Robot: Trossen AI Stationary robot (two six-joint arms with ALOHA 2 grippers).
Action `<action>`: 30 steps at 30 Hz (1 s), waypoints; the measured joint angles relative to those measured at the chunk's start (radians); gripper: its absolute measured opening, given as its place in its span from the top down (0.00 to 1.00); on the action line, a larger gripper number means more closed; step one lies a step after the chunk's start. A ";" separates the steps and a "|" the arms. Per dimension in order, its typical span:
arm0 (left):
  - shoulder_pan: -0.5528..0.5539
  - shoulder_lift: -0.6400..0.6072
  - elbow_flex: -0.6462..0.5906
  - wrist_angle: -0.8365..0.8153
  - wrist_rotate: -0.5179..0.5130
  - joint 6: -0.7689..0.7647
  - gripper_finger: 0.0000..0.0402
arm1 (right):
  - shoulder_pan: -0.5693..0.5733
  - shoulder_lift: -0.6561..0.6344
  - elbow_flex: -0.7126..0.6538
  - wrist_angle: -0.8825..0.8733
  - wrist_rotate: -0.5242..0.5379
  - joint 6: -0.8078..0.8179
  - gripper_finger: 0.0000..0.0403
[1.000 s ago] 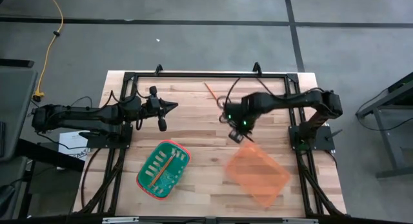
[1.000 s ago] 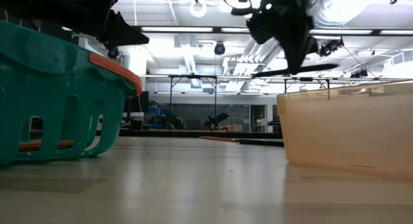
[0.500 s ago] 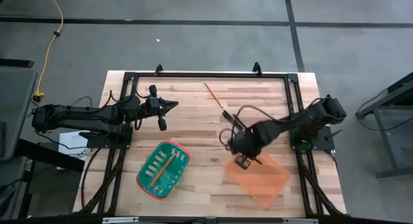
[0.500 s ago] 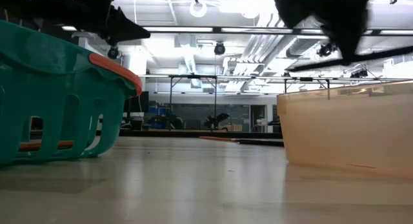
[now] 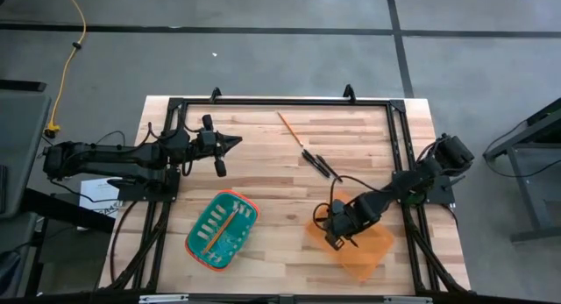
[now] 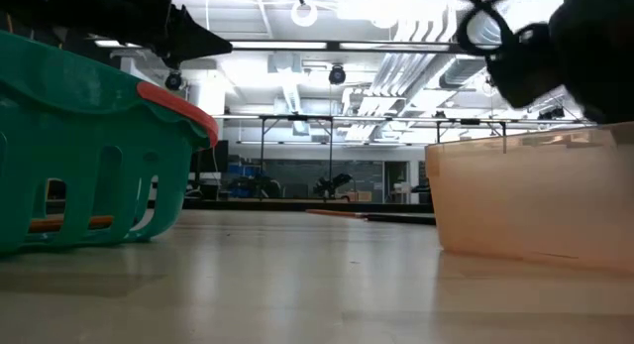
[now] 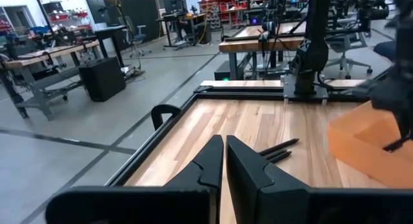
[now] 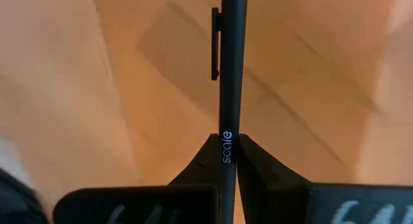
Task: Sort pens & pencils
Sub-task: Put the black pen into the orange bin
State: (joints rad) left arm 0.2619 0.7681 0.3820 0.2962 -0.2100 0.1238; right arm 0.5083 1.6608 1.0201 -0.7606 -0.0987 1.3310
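My right gripper (image 5: 336, 240) hovers over the orange bin (image 5: 372, 251), shut on a black pen (image 8: 230, 69). Two more black pens (image 5: 318, 162) lie side by side on the table's middle, also in the left wrist view as pens (image 7: 279, 150). One orange pencil (image 5: 290, 129) lies on the table toward the far edge. Another pencil (image 5: 216, 230) lies in the green basket (image 5: 198, 244). My left gripper (image 5: 231, 143) is shut and holds nothing, raised above the table's left part. My right gripper pinches the pen's barrel (image 8: 227, 141) between its two fingers (image 8: 199, 169), at the printed word below the clip (image 8: 214, 46). The pen runs on straight ahead along the fingers. It is lifted clear, over the orange bin's floor.
The green basket (image 6: 89, 146) stands near the table's near-left part, the orange bin (image 6: 535, 200) near-right. A black frame (image 5: 280, 102) runs around the table's far and side edges. Bare wood lies between basket and bin.
My right gripper has carried the pen from above the table's middle toward the near edge and now stands over the orange bin. It has stayed shut on the pen.
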 joint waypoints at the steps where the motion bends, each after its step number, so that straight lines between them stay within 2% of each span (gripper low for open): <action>1: 0.000 0.000 0.000 0.000 0.000 -0.001 0.97 | 0.000 0.000 -0.026 0.042 0.006 0.010 0.99; 7: 0.000 0.000 0.000 -0.008 0.000 -0.024 0.97 | -0.002 0.000 -0.138 0.158 0.058 0.064 0.92; 13: 0.000 0.000 0.000 -0.016 0.000 -0.025 0.97 | -0.005 0.000 -0.136 0.146 0.061 0.044 0.82; 17: 0.000 0.000 0.000 -0.015 0.000 -0.025 0.98 | -0.027 0.001 -0.048 0.058 0.054 0.004 0.78; 24: 0.000 0.000 0.000 -0.016 0.004 -0.027 0.97 | -0.099 0.001 0.170 -0.287 0.084 -0.141 0.73; 30: 0.000 0.000 0.000 -0.015 0.045 -0.034 0.97 | -0.234 0.001 0.269 -0.330 0.107 -0.342 0.73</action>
State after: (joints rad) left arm 0.2615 0.7681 0.3820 0.2810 -0.1654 0.0898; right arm 0.2742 1.6615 1.2895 -1.0909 0.0086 0.9892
